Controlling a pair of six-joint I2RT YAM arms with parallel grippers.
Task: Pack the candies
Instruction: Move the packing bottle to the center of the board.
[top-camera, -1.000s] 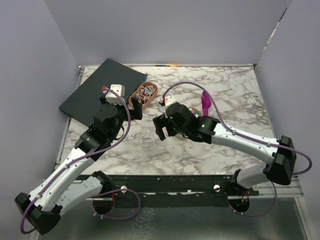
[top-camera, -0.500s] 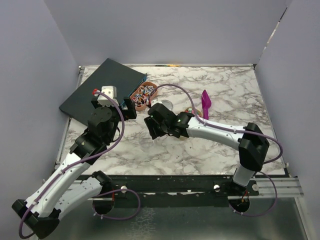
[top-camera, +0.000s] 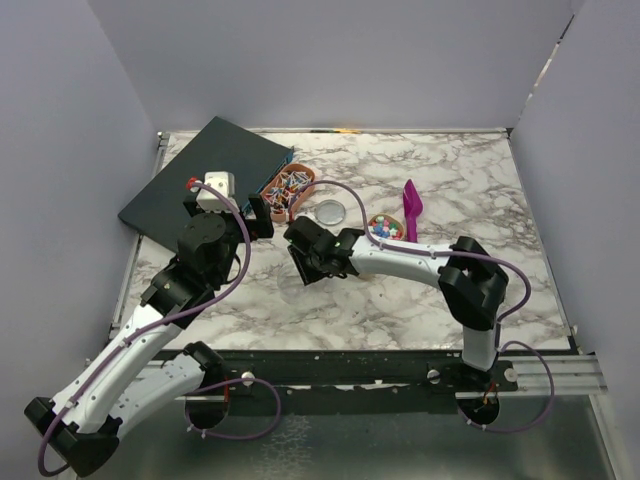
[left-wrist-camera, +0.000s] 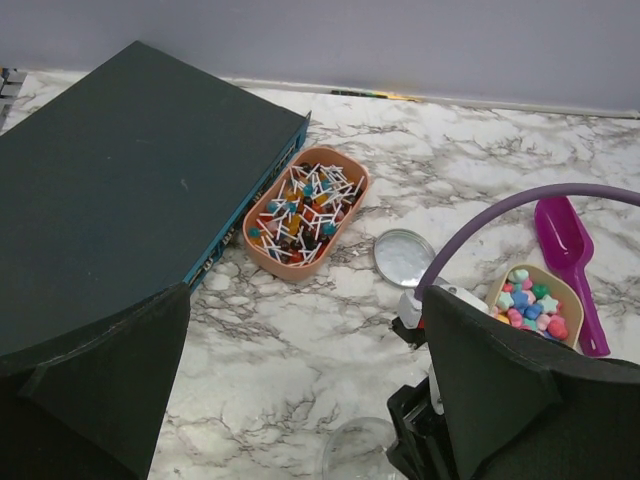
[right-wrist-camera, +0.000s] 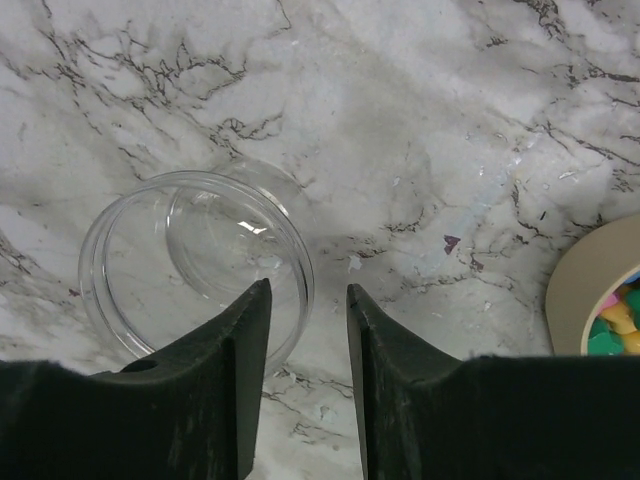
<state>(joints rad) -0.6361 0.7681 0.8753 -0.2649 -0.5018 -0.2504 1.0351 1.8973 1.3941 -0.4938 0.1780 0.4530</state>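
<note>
1. The step in hand is judged to be the pick-up of the clear jar (right-wrist-camera: 195, 262), which stands empty on the desk (top-camera: 450, 170), at centre left of the right wrist view.
2. The right hand (right-wrist-camera: 308, 345) is set at a narrow gap astride the jar's right-hand wall, 1 finger over the inside and 1 outside. The glass is not yet pinched (a sliver of space shows on each side).
3. The left hand (left-wrist-camera: 300, 400) is spread wide and holds nothing.
4. The candies are not yet packed. The wrapped candies (left-wrist-camera: 300, 210) lie in the orange tray (left-wrist-camera: 283, 272) at the centre of the left wrist view. The bright candies (left-wrist-camera: 528, 302) sit in the tan bowl (left-wrist-camera: 552, 275) at lower right, beside the purple scoop (left-wrist-camera: 570, 260).
5. The wall should be centred between the fingers and taken well below the lip before it is squeezed. Slick, thin glass caught only at its edge is likely to tip or slide.
</note>
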